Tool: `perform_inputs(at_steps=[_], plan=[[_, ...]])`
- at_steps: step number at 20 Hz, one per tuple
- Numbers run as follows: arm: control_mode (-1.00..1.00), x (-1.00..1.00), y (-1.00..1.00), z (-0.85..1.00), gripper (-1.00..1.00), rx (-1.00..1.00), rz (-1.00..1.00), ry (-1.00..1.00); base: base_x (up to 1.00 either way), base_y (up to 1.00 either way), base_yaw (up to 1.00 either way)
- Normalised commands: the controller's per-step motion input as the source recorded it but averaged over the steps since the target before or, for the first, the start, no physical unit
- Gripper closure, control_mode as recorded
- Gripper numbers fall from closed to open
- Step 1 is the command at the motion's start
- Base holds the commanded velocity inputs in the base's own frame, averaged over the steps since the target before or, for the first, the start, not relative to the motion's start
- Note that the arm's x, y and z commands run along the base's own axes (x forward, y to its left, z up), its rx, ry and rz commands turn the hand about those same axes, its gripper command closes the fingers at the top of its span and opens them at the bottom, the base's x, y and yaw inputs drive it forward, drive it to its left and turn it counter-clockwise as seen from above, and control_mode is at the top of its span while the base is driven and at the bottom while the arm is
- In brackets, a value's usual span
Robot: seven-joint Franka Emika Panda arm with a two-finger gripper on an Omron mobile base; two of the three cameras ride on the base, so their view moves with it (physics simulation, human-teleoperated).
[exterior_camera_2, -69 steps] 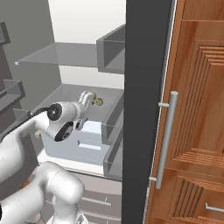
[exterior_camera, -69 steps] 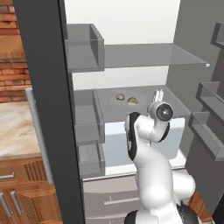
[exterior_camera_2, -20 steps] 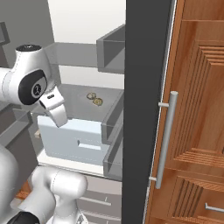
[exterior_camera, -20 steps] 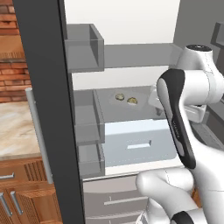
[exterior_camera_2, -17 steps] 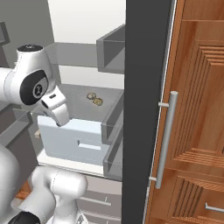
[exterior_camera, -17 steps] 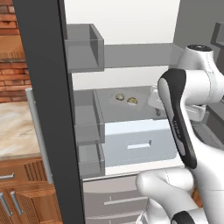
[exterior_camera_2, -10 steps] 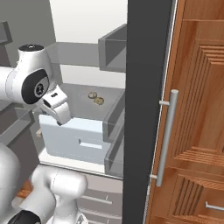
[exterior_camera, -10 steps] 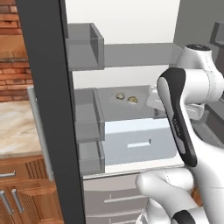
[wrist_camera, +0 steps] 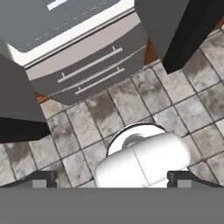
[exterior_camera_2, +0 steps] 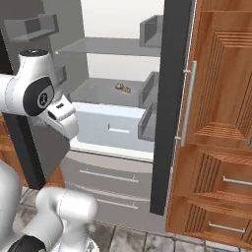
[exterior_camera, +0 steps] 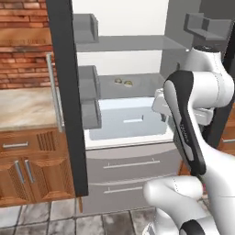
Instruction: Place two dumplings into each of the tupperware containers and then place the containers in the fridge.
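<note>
The arm has pulled back out of the fridge [exterior_camera: 64,92] and folded up to the side — a few seconds ago its hand was reaching in over the shelf, and now the hand hangs outside, pointed down at the tiled floor [wrist_camera: 144,100] in front of the bottom drawers. The tool [wrist_camera: 111,179] shows its two fingertips at the far edges of the hand view, spread as wide as they go with nothing between them. Two dumplings [exterior_camera: 124,82] sit close together on the grey shelf [exterior_camera: 137,85] inside, above the pale drawer [exterior_camera: 131,120]; the tupperware container under them is too faint to make out against the shelf. The base has also backed off, so both base views show more of the open fridge. Judging by this, the first container is delivered and the task is not yet done — another still has to be fetched and put in.
</note>
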Motion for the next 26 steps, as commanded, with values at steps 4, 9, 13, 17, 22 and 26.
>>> perform_inputs(at_steps=[4, 9, 13, 17, 22, 26], plan=[[1.0, 0.0, 0.0, 0.0, -1.0, 0.0, 0.0, 0.0, -1.0, -0.41, 0.0], [1.0, 0.0, 0.0, 0.0, -1.0, 0.0, 0.0, 0.0, -1.0, -0.17, 0.29], [1.0, 0.0, 0.0, 0.0, -1.0, 0.0, 0.0, 0.0, -0.53, 0.0, 0.97], [1.0, 0.0, 0.0, 0.0, -1.0, 0.0, 0.0, 0.0, -0.29, -0.02, 1.0], [1.0, 0.0, 0.0, 0.0, -1.0, 0.0, 0.0, 0.0, -0.18, 0.01, 1.0], [1.0, 0.0, 0.0, 0.0, -1.0, 0.0, 0.0, 0.0, -0.44, 0.83, 0.84]])
